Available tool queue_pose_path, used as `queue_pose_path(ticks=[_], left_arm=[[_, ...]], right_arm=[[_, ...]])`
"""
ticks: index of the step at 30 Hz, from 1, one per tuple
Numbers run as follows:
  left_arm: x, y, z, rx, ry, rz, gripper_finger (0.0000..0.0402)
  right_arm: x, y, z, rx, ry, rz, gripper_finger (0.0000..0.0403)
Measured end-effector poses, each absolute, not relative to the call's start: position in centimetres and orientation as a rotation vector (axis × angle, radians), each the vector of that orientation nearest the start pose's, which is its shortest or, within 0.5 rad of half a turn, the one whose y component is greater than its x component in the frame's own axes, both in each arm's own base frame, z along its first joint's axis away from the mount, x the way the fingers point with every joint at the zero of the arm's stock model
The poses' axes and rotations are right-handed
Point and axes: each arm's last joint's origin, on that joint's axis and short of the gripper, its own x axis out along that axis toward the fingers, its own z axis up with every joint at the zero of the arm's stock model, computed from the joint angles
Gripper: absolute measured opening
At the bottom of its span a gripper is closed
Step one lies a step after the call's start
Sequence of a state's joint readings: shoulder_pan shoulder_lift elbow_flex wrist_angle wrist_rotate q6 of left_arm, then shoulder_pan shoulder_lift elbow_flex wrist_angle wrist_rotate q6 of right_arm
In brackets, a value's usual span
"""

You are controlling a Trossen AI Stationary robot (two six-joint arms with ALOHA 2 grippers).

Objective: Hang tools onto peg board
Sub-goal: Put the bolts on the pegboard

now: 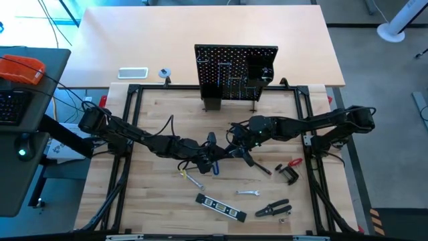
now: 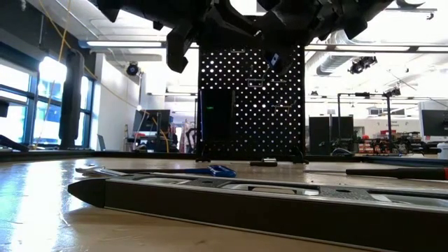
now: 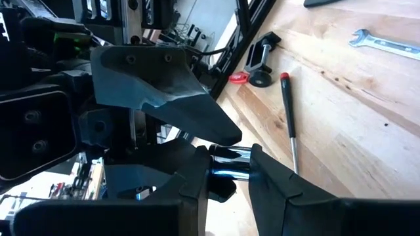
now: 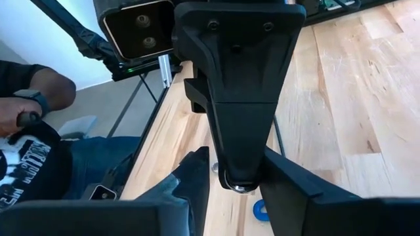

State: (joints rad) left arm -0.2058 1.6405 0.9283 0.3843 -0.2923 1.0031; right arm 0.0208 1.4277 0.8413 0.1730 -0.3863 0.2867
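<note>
Both grippers meet above the middle of the table, in front of the upright black peg board (image 1: 235, 70). My left gripper (image 3: 230, 177) is shut on a thin shiny metal tool (image 3: 230, 157); which tool it is cannot be told. My right gripper (image 4: 239, 190) is open, its fingers standing on either side of the left gripper's finger and the tool's end (image 4: 239, 187). On the table lie a blue-handled tool (image 1: 214, 167), a silver wrench (image 1: 192, 179), a small wrench (image 1: 247, 193), a black level (image 1: 221, 207), pliers (image 1: 274, 209), a red-and-black clamp (image 1: 289, 171) and a screwdriver (image 3: 289, 124). My left gripper pinches the tool's thin metal shaft (image 3: 231, 156) between its two fingers, which lie across it. The tool is lifted clear of the table. The right gripper's finger (image 3: 170, 98) hides the rest of the tool.
A white tray (image 1: 132, 72) and a small tape roll (image 1: 164, 72) lie on the far table left of the peg board. Black frame rails (image 1: 130, 134) border the work area. A person (image 4: 33, 151) sits beyond the table's edge.
</note>
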Motion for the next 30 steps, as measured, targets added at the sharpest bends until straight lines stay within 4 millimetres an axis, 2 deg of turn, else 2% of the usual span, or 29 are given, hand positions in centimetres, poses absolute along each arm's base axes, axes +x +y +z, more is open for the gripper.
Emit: queue_pose_path(ticks=[16,21,30], left_arm=[[34.6,-6.5,21.8,1.096,0.39,-0.035,0.0069],[34.4,-6.3,22.0,1.122,0.42,0.021,0.0069],[33.6,-5.6,23.9,1.096,0.429,0.121,0.0069]], right_arm=[[29.3,1.5,25.2,0.304,0.48,0.261,0.0119],[29.0,1.4,24.9,0.301,0.523,0.197,0.0119],[28.8,1.2,24.5,0.302,0.559,0.162,0.0119]])
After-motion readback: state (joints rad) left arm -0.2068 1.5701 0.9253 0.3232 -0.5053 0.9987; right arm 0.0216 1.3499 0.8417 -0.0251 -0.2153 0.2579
